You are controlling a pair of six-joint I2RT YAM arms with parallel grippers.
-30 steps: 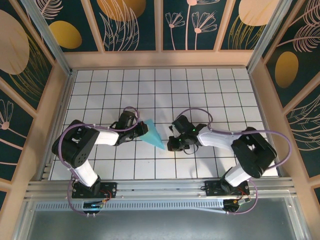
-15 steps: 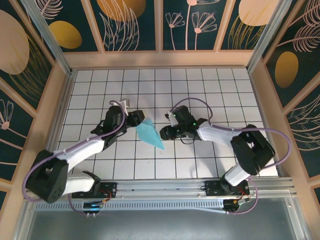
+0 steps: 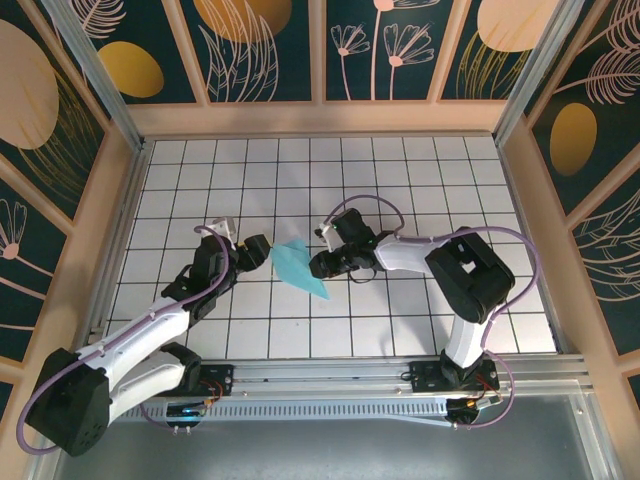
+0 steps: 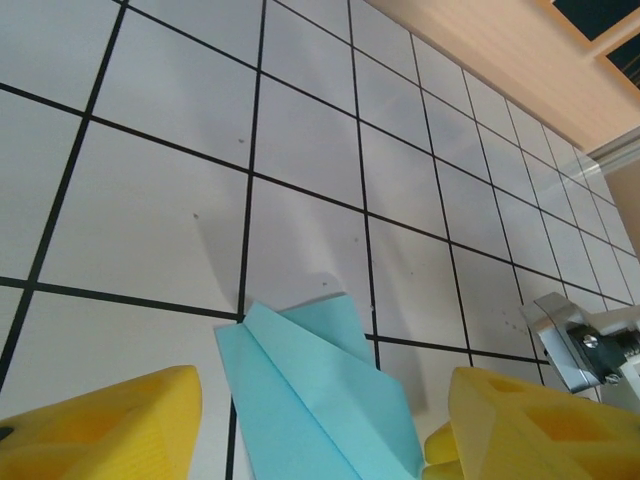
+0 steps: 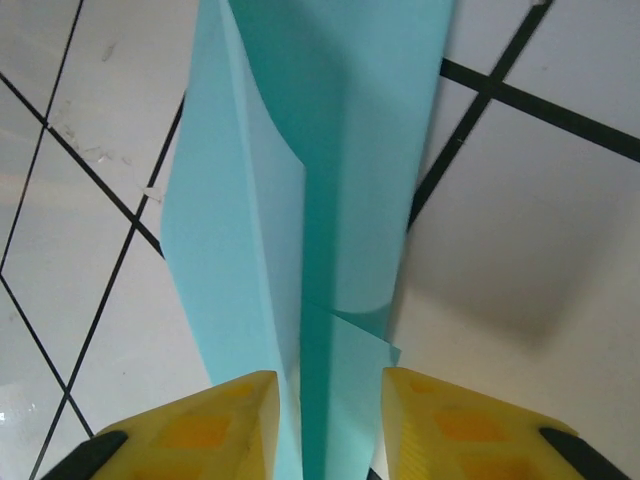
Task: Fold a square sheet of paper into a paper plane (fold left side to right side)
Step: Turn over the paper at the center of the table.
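Note:
The square sheet of paper is folded into a turquoise-blue paper plane (image 3: 300, 268) lying on the tiled table, its point toward the near right. My left gripper (image 3: 264, 250) stands open at the plane's wide left end. In the left wrist view its yellow fingers (image 4: 100, 432) sit well apart on either side of the plane's tail (image 4: 320, 390) without touching it. My right gripper (image 3: 322, 265) is at the plane's right edge. Its fingers (image 5: 215, 425) straddle the creased paper (image 5: 300, 200) with a gap between them, so it is open.
The white tiled table (image 3: 450, 190) is enclosed on three sides by tall wood-framed walls. The left arm's links reach from the near left (image 3: 140, 335). The right arm's elbow (image 3: 465, 275) sits right of the plane.
Both grippers were shut a second ago and have opened. The left arm stretched out from its folded pose and its gripper let go of the plane. The right gripper moved left onto the plane.

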